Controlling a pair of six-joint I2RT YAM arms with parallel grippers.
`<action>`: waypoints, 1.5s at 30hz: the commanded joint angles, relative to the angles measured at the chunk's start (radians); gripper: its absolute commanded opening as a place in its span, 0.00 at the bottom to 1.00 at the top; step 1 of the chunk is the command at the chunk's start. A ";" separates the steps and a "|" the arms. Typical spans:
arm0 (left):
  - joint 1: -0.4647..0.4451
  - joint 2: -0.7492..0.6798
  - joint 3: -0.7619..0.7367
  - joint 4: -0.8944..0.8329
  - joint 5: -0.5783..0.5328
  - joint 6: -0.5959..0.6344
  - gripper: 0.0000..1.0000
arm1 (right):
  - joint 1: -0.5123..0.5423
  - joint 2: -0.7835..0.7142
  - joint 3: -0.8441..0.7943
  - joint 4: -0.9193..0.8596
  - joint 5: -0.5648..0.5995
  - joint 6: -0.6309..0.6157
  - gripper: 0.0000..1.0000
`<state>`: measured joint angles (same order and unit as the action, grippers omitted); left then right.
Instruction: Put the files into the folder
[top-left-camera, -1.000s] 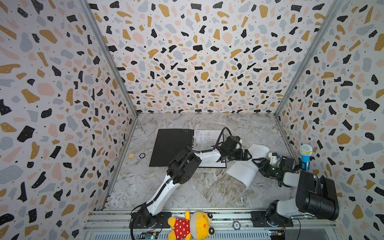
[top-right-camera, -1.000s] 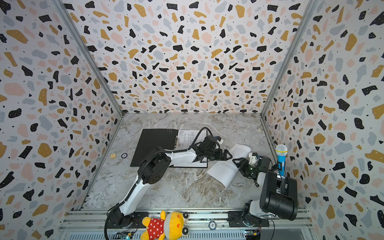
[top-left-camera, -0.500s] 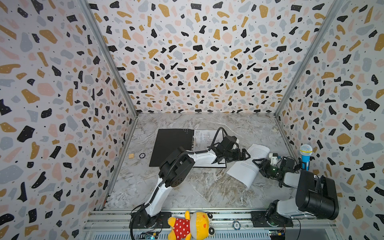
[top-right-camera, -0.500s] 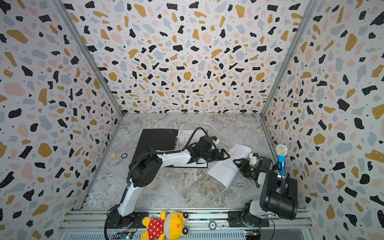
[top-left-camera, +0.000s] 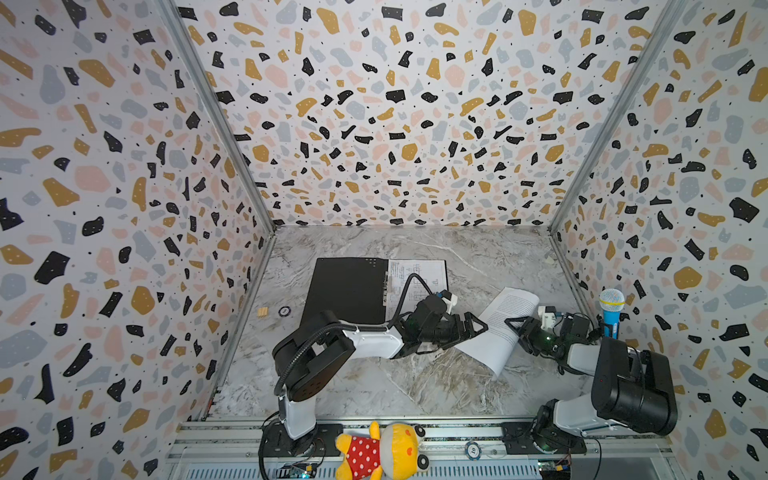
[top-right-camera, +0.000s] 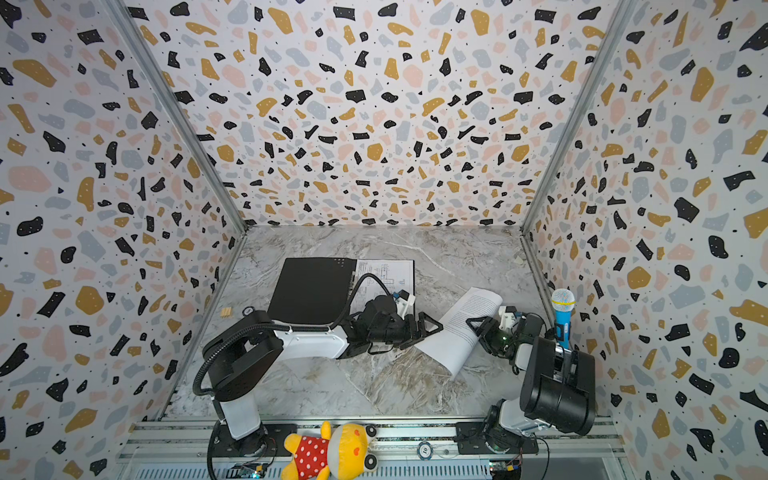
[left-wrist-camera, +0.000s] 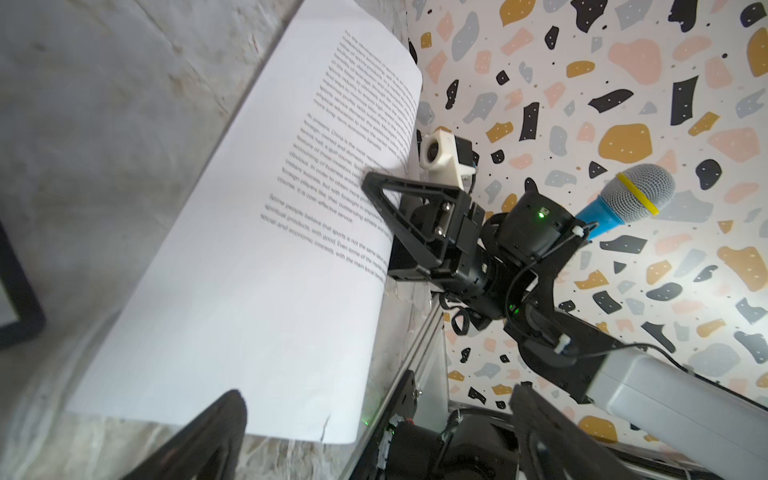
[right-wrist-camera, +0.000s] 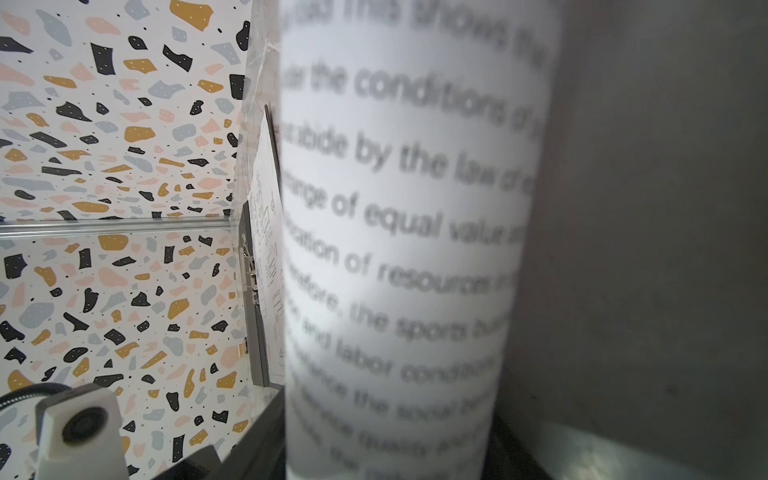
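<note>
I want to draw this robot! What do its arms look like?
The left arm and right arm have chunky black joints and white shells. A black cable loops over the left one. The left end effector and right end effector are black, with triangular frame fingers.

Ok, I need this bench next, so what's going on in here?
Two robot arms are filing papers. The folder lies open on the table, with the sheet of drawings already on its right half. The printed text sheet is outside it, one edge raised and curled between the jaws of the right gripper; whether they pinch it is unclear. The left gripper is open, near the sheet's other side.
</note>
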<state>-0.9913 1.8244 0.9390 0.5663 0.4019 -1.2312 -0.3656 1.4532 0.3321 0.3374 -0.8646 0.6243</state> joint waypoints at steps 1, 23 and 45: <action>-0.042 -0.025 -0.062 0.206 -0.037 -0.137 1.00 | -0.001 0.033 -0.011 -0.098 0.097 -0.001 0.60; -0.217 0.066 -0.222 0.534 -0.207 -0.418 1.00 | 0.000 0.041 -0.003 -0.109 0.125 -0.001 0.60; -0.233 0.254 -0.123 0.641 -0.303 -0.513 0.85 | 0.001 0.031 -0.011 -0.103 0.109 0.008 0.60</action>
<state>-1.2194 2.0586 0.7872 1.1297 0.1211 -1.7283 -0.3653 1.4639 0.3489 0.3302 -0.8555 0.6319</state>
